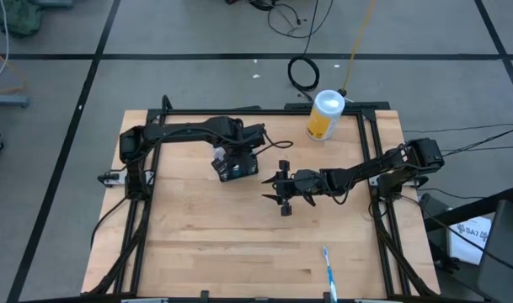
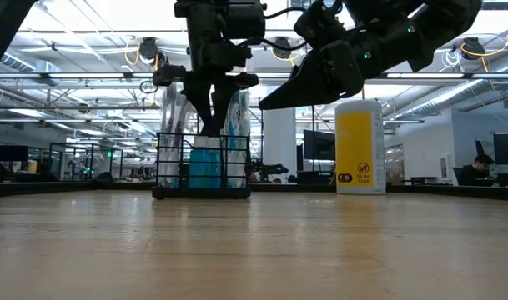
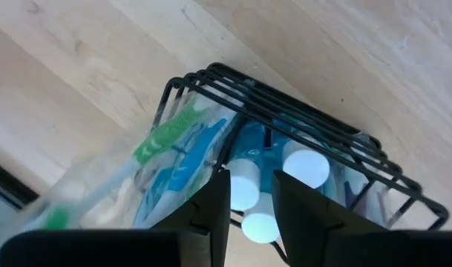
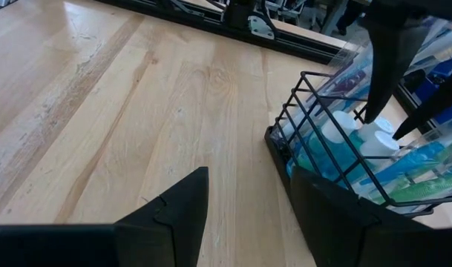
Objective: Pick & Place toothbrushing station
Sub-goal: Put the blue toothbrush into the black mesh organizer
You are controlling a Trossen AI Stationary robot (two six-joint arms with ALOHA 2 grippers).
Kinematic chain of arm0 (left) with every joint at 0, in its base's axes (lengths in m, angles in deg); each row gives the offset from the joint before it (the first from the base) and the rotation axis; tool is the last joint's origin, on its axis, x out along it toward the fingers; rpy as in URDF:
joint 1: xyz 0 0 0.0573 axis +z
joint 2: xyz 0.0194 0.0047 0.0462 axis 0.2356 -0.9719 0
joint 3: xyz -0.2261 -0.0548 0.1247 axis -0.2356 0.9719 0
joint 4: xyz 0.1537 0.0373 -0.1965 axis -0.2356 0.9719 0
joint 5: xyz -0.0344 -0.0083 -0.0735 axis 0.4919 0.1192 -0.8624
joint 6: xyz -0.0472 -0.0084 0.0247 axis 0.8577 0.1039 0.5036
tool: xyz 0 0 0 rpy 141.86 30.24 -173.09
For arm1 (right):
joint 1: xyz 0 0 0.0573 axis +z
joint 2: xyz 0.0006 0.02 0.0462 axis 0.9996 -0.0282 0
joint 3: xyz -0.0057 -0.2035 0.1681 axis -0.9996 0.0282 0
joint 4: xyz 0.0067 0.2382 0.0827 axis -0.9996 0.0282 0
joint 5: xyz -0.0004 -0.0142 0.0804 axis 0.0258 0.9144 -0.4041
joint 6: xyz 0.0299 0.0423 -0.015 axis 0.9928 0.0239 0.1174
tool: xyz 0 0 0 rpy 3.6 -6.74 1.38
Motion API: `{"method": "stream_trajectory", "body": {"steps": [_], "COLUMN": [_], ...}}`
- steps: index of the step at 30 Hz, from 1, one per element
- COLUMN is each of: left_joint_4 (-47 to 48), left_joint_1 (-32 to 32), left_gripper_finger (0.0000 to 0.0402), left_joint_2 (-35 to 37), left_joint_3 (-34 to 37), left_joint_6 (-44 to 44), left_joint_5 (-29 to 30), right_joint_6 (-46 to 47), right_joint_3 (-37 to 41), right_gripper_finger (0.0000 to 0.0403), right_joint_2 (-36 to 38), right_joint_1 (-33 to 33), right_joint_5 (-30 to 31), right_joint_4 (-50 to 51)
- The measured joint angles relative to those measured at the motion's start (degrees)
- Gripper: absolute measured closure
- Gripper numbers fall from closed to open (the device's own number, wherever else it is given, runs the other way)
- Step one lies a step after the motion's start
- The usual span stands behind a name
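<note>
Two arms are over the wooden table point(image 1: 197, 227), and the action sits just above the centre of the overhead frame. That's where the black wire-mesh caddy point(image 1: 235, 166) stands, upright on the wood, packed with toothbrushes point(image 3: 182, 152) in clear wrapping and teal toothpaste tubes point(image 3: 306, 167) with white caps. In the low view the caddy point(image 2: 202, 165) stands left of centre, its base flat on the table.

Left gripper point(image 1: 239, 154) is right on top of it, reaching in from the upper left of the overhead frame. Its wrist camera looks straight down into the caddy point(image 3: 300, 122), and the two dark fingers point(image 3: 211, 211) stand apart with the white caps showing in the gap between them. They dip down among the contents; whether they are pressing on anything, I cannot tell.

Right gripper point(image 1: 283, 195) hangs off the table just right of the caddy, near but not touching it, fingers partly open. Its own camera shows the caddy point(image 4: 337, 148) beside it, bare wood between the fingers.

Upper right of the overhead frame, a yellow canister point(image 1: 325, 115) with a white lid stands at the table's far edge. One loose toothbrush point(image 1: 328, 271) lies near the bottom edge, right of centre, well apart from everything.
</note>
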Motion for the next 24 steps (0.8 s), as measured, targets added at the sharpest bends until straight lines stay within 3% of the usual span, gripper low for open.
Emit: {"method": "stream_trajectory", "body": {"steps": [8, 17, 20, 24], "left_joint_4": [0.84, 1.56, 1.43, -1.22], "left_joint_1": [-1.31, -3.35, -3.69, -5.45], "left_gripper_finger": [0.0300, 0.0300, 0.0300, 0.0300], "left_joint_2": [7.49, 22.21, 27.97, 35.88], "left_joint_3": [-0.14, 0.31, 2.87, 10.17], "left_joint_6": [13.25, 43.21, 50.55, 53.05], "left_joint_5": [-0.02, -2.05, -3.52, -2.31], "right_joint_6": [3.20, 7.58, 10.03, 13.74], "right_joint_3": [0.01, 0.02, -0.01, -0.11], "right_gripper_finger": [0.0216, 0.0216, 0.0216, 0.0216], "right_joint_2": [0.00, 1.53, 2.33, 3.14], "right_joint_1": [0.01, 0.15, 0.85, 1.72], "right_joint_5": [-0.01, 0.02, 1.91, 2.78], "right_joint_4": [0.81, 2.28, 2.96, 4.00]}}
